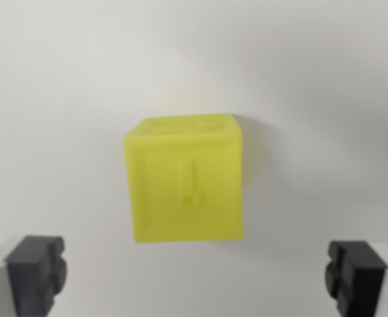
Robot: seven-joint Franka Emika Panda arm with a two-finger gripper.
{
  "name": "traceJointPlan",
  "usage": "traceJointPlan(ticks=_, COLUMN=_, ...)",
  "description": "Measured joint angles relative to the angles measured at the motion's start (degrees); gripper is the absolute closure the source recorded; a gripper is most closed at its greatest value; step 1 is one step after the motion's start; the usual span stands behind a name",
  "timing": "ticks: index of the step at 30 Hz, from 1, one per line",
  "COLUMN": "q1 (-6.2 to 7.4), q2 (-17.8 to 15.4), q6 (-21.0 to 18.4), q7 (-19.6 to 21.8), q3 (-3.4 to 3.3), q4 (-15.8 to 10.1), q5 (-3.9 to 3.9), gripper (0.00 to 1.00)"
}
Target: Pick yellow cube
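Yellow cube [185, 179] looks light, rigid, slightly slick (likely printed plastic); claw [195, 274] spread wide below it, empty: pinch its flat side faces.

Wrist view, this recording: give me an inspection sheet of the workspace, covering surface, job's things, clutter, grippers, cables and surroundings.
Surface: plain white surface, bare apart from the cube; a soft shadow lies at the cube's right side.
Job's things: yellow cube, one only, near the middle of the view, blurred; the face toward the camera bears a raised mark like an exclamation point, and the top face has faint relief that I cannot read.
Clutter: nothing seen.
Grippers: gripper open, its two dark fingers at the bottom corners of the view, wide apart, with the cube above the gap and touching neither finger.
Cables: nothing seen.
Surroundings: nothing seen beyond the white surface.
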Motion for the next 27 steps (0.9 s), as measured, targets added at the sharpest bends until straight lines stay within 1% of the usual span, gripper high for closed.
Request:
traceJointPlan(ticks=14, q1=0.30, q2=4.3, q6=3.2, q7=-2.8, q3=0.00, q4=0.7, q5=-0.31, gripper=0.00)
traceJointPlan(ticks=27, q1=0.34, q2=8.5, q6=6.3, q7=-2.9, q3=-0.02, q4=1.8, q5=-0.64, gripper=0.00)
